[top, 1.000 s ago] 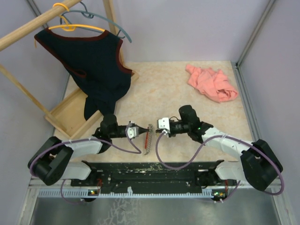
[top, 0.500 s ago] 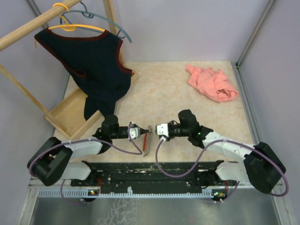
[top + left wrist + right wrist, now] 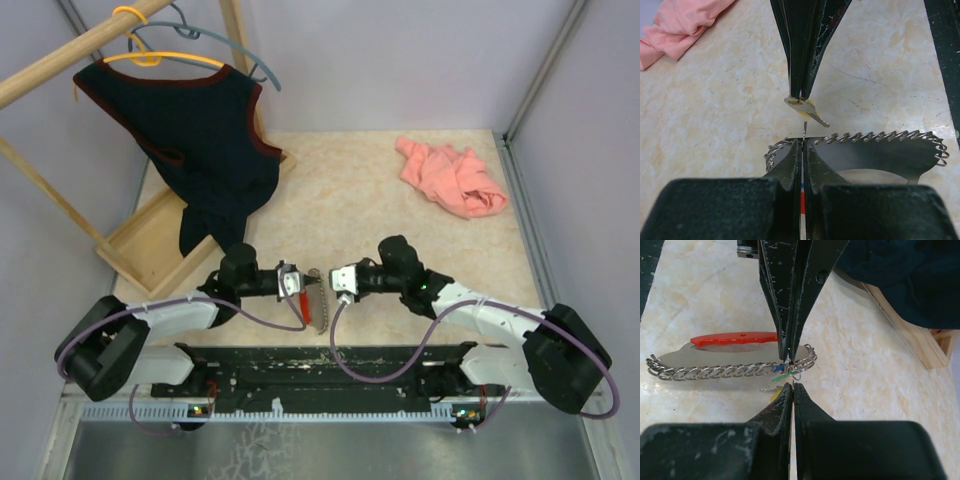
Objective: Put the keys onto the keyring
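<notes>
Pinching silvery chain-like keyring point(image 3: 715, 372) with red loop in left claw point(image 3: 297, 283), small silver key point(image 3: 805, 107) in right claw point(image 3: 338, 277). Well apart: crumpled pink cloth point(image 3: 450, 177) far right, dark hanging vest point(image 3: 200, 130) far left.

The top camera looks down from above and behind the arm bases and takes in the whole beige marbled counter point(image 3: 400, 210). Each wrist camera sits low and very close, sighting along its own black end effector. The left end effector point(image 3: 803, 144) and right end effector point(image 3: 792, 386) face each other. Both wrist views share the silvery chain-like keyring point(image 3: 715, 372) and the small yellow-headed key point(image 3: 807, 111) between the tips.
</notes>
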Robot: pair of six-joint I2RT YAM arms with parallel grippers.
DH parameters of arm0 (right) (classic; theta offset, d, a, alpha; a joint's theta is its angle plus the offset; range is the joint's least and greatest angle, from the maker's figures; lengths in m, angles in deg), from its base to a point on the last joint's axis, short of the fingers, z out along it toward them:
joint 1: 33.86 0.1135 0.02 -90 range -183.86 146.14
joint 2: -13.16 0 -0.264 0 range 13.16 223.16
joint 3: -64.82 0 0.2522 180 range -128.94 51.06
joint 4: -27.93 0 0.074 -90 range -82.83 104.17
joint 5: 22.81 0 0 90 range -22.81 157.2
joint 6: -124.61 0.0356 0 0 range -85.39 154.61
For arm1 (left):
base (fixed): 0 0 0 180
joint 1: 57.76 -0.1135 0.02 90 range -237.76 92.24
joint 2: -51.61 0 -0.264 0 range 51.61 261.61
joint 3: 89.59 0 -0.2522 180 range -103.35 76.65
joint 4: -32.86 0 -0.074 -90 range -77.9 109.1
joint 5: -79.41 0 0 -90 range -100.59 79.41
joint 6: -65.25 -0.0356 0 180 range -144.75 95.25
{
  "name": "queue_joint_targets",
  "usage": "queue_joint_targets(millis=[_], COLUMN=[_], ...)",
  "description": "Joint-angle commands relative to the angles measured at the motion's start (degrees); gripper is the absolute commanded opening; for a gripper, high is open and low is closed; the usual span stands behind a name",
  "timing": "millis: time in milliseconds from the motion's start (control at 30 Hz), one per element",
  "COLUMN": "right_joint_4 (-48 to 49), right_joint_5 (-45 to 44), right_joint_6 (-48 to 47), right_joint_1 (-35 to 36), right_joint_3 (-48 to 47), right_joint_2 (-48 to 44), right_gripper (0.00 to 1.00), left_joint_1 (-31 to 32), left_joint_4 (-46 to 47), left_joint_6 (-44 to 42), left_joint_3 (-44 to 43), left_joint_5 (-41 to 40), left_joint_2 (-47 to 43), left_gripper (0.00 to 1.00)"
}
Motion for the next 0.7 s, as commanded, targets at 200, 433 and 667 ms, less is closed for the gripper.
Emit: queue_joint_targets(millis=[200, 433, 667], right_joint_4=[1.4, 1.3, 2.5], right_joint_5=[-0.8, -1.8, -3.4], right_joint_6=[-1.4, -1.7, -1.3], right_joint_1=[2.1, 2.8, 3.4], right_joint_3=[-1.9, -2.3, -2.2], right_joint_2=[1.5, 2.5, 2.6], right_gripper=[0.0, 0.0, 0.0], left_joint_1=[0.8, 0.9, 1.0], left_joint_4=[-0.9, -0.6, -0.4], left_joint_6=[-1.9, -1.6, -1.6], left_joint_3=[-1.7, -1.6, -1.6], left_joint_5=[-0.8, -0.3, -0.1], left_joint_2=[-1.2, -1.1, -1.0], left_gripper=[0.0, 0.0, 0.0])
